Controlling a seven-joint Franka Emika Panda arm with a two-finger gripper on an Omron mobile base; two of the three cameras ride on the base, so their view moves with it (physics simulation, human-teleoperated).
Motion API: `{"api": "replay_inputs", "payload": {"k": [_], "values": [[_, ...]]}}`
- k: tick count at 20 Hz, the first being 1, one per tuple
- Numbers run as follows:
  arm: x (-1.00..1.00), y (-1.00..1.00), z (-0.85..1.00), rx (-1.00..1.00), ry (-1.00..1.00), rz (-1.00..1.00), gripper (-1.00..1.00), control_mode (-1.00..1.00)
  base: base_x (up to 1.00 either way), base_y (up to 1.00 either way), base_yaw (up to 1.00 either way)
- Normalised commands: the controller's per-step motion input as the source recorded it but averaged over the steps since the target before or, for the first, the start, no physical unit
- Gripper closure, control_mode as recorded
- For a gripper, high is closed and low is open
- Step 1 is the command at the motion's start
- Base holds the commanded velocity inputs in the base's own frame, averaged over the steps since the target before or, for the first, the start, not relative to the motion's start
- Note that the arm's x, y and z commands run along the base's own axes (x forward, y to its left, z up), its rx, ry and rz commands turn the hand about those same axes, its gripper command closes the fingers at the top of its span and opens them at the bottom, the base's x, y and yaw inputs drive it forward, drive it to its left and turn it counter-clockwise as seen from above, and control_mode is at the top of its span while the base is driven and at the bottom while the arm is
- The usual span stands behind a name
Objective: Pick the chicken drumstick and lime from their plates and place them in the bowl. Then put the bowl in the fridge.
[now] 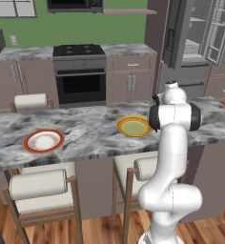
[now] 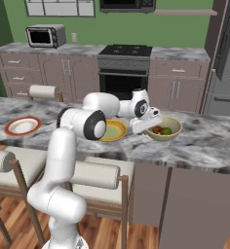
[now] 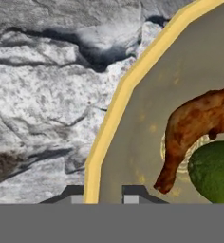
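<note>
grey marble island counter [image 1: 86, 136], green wall [image 2: 185, 29], gripper [image 3: 103, 193] clamped on bowl [image 2: 173, 132] rim

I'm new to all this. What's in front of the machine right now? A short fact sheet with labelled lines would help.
Setting: marble kitchen counter
Bowl: on the counter, holding both foods
Chicken drumstick: inside the bowl
Lime: inside the bowl, beside the drumstick
Yellow plate: empty
White plate with red rim: empty
Gripper: fingers either side of the bowl's rim, closed on it
Fridge: door open, behind the counter
</note>
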Motion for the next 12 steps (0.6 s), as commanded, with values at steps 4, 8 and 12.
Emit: {"api": "replay_inputs", "payload": {"k": [4,8,12], "values": [[-0.11,0.0,-0.14,0.0,-0.05,0.0,1.0,-1.0,0.0,0.0,0.0],[-0.11,0.01,0.12,0.02,-0.08,0.0,1.0,-1.0,0.0,0.0,0.0],[-0.24,0.05,0.5,0.0,-0.03,0.0,1.0,-1.0,0.0,0.0,0.0]]}}
